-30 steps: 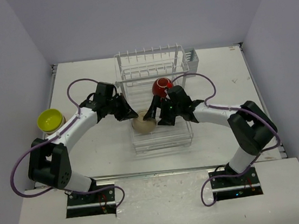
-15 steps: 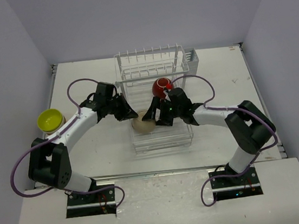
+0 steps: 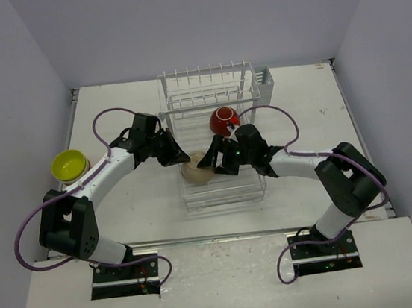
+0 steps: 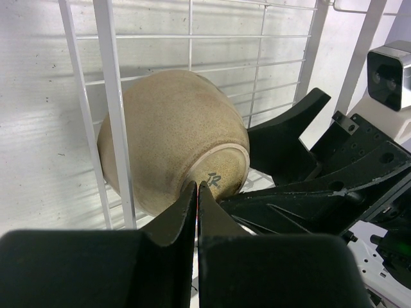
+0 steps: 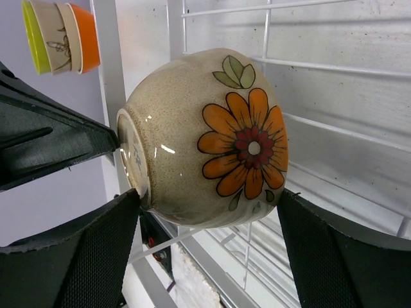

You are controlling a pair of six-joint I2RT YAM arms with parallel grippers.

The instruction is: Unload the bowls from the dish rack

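A beige bowl [image 3: 195, 170] with an orange flower [image 5: 205, 138] lies on its side on the flat grid of the white dish rack [image 3: 210, 93]. My right gripper [image 3: 208, 161] is open and straddles it, one pad [image 5: 96, 256] by the foot ring and the other pad [image 5: 334, 250] by the rim side, both very close to the bowl. My left gripper [image 4: 196, 187] is shut and empty, its tips pressed against the bowl's foot [image 4: 221, 170]. A dark red bowl [image 3: 223, 120] sits upside down further back in the rack.
A stack of bowls [image 3: 69, 165] with a lime-yellow one on top stands at the table's left edge; it shows as lime-yellow, beige and orange rims [image 5: 61, 35] in the right wrist view. A small cutlery basket [image 3: 264, 84] hangs on the rack's far right corner.
My right gripper has stayed around the beige bowl, and its jaws have narrowed a little. The left arm and the bowl have stayed put.
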